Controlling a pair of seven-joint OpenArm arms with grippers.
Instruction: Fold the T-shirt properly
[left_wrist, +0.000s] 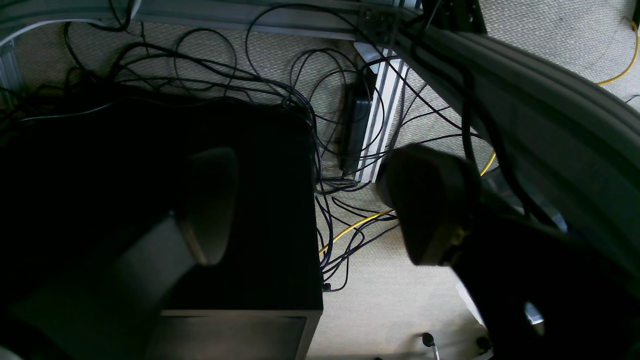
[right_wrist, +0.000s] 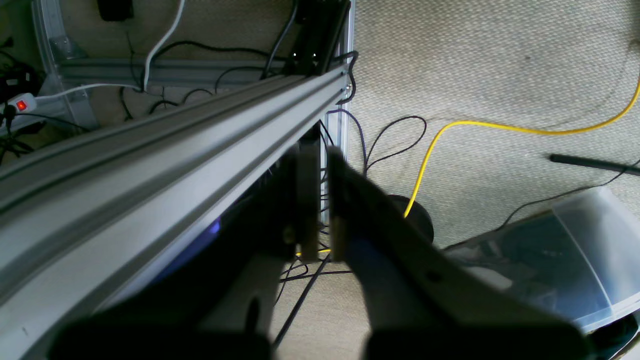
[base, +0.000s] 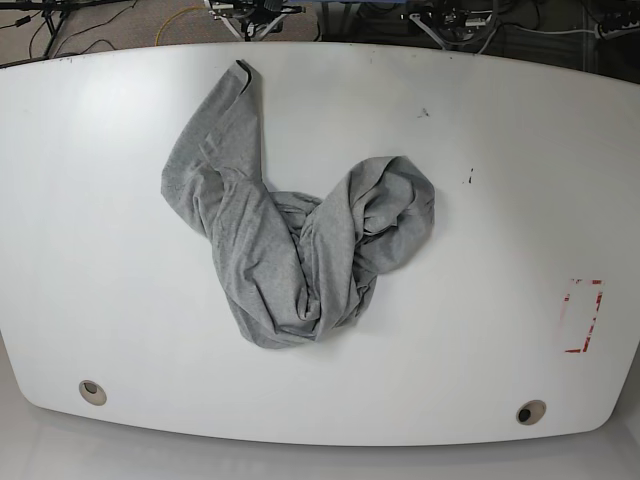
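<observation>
The T-shirt (base: 295, 250) lies in a crumpled heap near the middle of the white bench (base: 500, 200), one long part stretching up toward the far left edge and a rounded bunch curling to the right; no lettering shows, so it may be face down or twisted. Nothing is folded yet, and I judge the task to be at its very start: the cloth must first be picked up and spread flat before any fold is made, which calls for both arms to come in over the bench and find two edges or corners of the heap. Both hands appear at the top edge of the base view. The left hand (left_wrist: 310, 210) hangs off the bench over carpet and black cables (left_wrist: 210, 65), its fingers wide apart and holding nothing. The right hand (right_wrist: 317, 250) is beside an aluminium rail (right_wrist: 150, 165), fingers pressed together and empty, with a yellow cable (right_wrist: 500, 127) on the floor beyond.
</observation>
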